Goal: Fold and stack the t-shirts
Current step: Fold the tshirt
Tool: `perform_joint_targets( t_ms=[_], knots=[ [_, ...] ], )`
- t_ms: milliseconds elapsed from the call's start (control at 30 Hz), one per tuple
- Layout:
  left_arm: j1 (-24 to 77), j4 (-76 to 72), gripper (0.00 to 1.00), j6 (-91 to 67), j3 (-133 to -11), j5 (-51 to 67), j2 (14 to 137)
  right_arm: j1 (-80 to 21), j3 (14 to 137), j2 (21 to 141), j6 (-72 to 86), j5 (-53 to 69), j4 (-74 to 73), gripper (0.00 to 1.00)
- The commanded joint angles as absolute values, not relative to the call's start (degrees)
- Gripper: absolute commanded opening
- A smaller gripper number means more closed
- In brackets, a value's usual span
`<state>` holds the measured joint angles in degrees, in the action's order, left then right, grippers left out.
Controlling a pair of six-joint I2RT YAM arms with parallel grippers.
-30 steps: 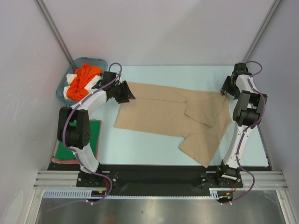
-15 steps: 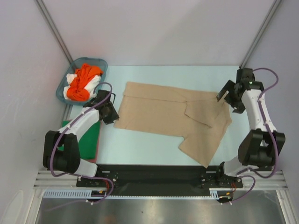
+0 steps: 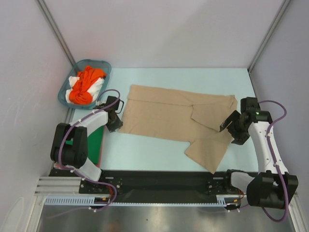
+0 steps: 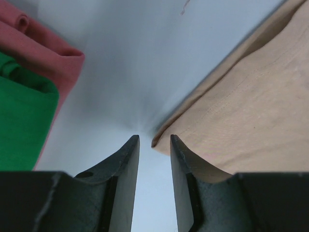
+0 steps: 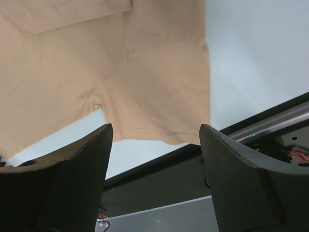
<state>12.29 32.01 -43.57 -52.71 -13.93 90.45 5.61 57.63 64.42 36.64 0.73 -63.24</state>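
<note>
A tan-beige t-shirt (image 3: 174, 116) lies spread flat across the middle of the table. My left gripper (image 3: 115, 121) is low at the shirt's near left corner, its fingers a narrow gap apart. In the left wrist view that corner (image 4: 159, 140) sits just beyond the gripper (image 4: 154, 141), with its tip between the fingertips. My right gripper (image 3: 231, 126) hovers wide open and empty over the shirt's right sleeve (image 5: 159, 87). A folded dark green t-shirt (image 4: 19, 121) rests on a reddish one (image 4: 46, 48) at the left. Orange (image 3: 84, 84) and white (image 3: 74, 80) shirts fill the basket.
The teal plastic basket (image 3: 107, 67) stands at the far left corner. The folded stack (image 3: 95, 137) sits close beside the left arm. A black rail (image 5: 193, 174) runs along the table's near edge, just past the sleeve's hem. Grey walls close in both sides.
Both grippers have left the shirt's far corners and come toward the near side: the left to the near left corner, the right over the right sleeve. The shirt lies as flat as before.
</note>
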Motion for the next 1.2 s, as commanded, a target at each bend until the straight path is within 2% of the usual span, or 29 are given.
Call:
perform_joint_targets(
  t_ms=[0, 133, 267, 400, 433, 600, 633, 900, 1000, 1067, 1167],
  knots=[
    [12.83, 30.33, 0.37, -44.74, -51.87, -13.28, 90.62, 7.03, 57.31, 64.86, 37.97, 0.26, -65.65, 0.79],
    [12.92, 31.11, 0.38, -44.65, -51.77, -12.13, 90.97, 8.35, 53.62, 66.62, 38.67, 0.18, -64.43, 0.82],
    [12.83, 29.97, 0.37, -43.86, -52.03, -10.73, 93.59, 10.63, 46.86, 65.31, 42.26, 0.61, -61.97, 0.81],
    [12.83, 29.19, 0.24, -43.16, -53.00, -9.49, 95.54, 12.74, 41.23, 62.23, 43.59, 0.27, -61.52, 0.75],
    [12.83, 28.48, 0.22, -42.63, -53.09, -9.49, 95.62, 13.01, 40.79, 61.88, 43.42, -1.48, -61.44, 0.68],
    [12.83, 27.60, 0.00, -41.05, -54.58, -8.44, 95.63, 12.92, 37.45, 63.10, 42.63, -0.53, -57.06, 0.51],
    [12.83, 27.51, 0.00, -40.78, -55.19, -8.26, 95.63, 12.57, 37.01, 63.63, 42.80, 1.21, -55.13, 0.42],
    [12.83, 26.63, 0.00, -42.36, -54.49, -4.57, 94.92, 5.37, 34.54, 66.79, 47.63, -1.58, -53.70, 0.41],
    [12.83, 26.46, 0.00, -42.63, -54.58, -4.04, 94.83, 5.18, 33.49, 67.15, 48.43, -3.07, -52.91, 0.35],
    [12.83, 26.11, 0.00, -42.89, -54.49, -4.22, 94.40, 5.19, 33.05, 67.76, 48.25, -3.60, -51.68, 0.26],
    [12.83, 26.10, 0.00, -42.89, -54.93, -3.78, 94.57, 5.10, 32.26, 67.85, 48.52, -4.83, -51.16, 0.25]
  ],
)
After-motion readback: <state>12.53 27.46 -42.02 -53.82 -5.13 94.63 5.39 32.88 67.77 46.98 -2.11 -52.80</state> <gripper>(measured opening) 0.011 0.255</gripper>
